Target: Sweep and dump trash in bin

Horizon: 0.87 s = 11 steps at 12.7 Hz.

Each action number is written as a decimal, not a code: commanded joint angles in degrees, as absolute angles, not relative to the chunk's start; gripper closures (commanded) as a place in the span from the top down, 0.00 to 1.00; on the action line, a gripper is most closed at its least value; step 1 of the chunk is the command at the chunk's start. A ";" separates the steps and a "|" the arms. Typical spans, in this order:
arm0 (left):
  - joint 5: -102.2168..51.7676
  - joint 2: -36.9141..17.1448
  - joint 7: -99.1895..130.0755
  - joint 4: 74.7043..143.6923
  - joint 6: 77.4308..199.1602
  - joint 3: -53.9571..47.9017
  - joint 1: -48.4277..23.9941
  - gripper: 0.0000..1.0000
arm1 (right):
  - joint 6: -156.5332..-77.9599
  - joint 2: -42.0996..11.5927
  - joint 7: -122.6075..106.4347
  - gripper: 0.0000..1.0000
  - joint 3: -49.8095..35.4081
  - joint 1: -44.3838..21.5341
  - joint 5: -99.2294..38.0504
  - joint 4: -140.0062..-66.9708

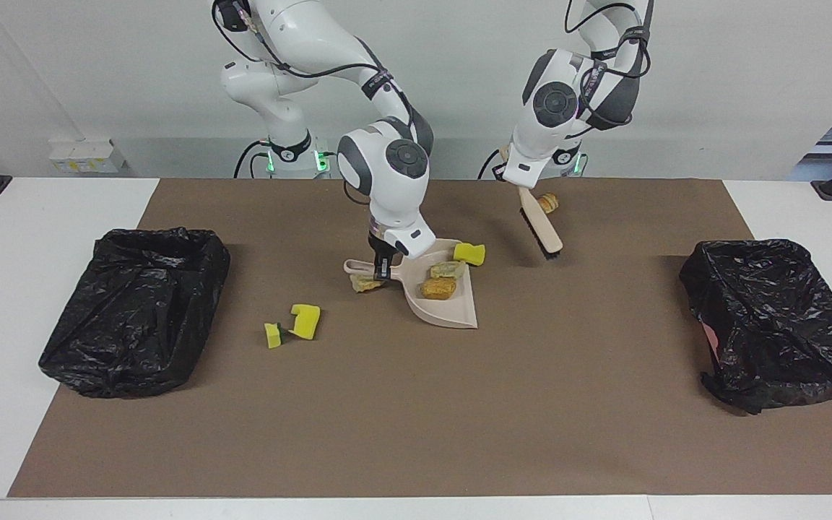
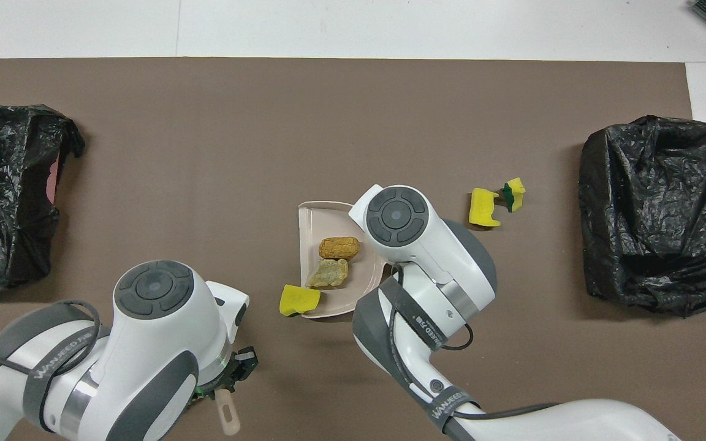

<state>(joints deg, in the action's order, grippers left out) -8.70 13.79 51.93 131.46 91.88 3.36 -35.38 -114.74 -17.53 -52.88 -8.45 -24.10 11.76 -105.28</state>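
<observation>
Right pincer [image 1: 383,269]: closed on the handle of the beige plastic dustpan [image 1: 452,310], which is resting on the brown mat [image 1: 416,419] mid-bench. The grip is showing only in the facing view; overhead, the arm's wrist is covering the handle.

Left pincer [image 1: 518,182]: clamped on the beige wooden-handled brush [image 1: 544,230], which is hanging tilted, bristles down, over the mat near the robots. Overhead, only the brush's handle tip [image 2: 227,416] is peeking out from under the arm.

Trash, seven scraps:
- orange-brown bread lump [image 2: 339,247] and pale tan lump [image 2: 328,273], both lying inside the dustpan;
- bright yellow sponge chunk [image 2: 298,299], touching the dustpan's rim on the side nearer the robots;
- tan lump [image 1: 364,284], lying just beside the handle, showing only in the facing view;
- golden croissant-like lump [image 1: 549,202], lying near the robots by the brush, partly hidden by it and hidden overhead;
- notched yellow sponge piece [image 2: 483,207] and small yellow-and-green sponge piece [image 2: 514,193], lying together between the dustpan and the black-bagged bin at the right arm's end [image 2: 653,208].

A second black-bagged bin [image 2: 3,190] is sitting at the left arm's end. Both bins are straddling the mat's end edges. Bare mat is lying open between dustpan and each bin, and over the half farther from the robots.
</observation>
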 commanded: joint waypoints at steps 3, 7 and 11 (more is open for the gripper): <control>-7.03 24.77 66.77 142.37 88.34 2.64 -34.89 0.00 | -117.15 -15.12 -57.04 0.00 -8.88 -25.84 12.83 -110.03; -7.03 27.41 76.62 147.47 86.66 2.29 -35.95 0.00 | -119.53 -15.21 -57.04 0.00 -8.79 -26.54 13.88 -111.71; -7.64 30.41 83.22 153.36 90.60 1.41 -38.85 0.00 | -118.83 -15.21 -57.13 0.00 -8.79 -26.46 14.59 -111.71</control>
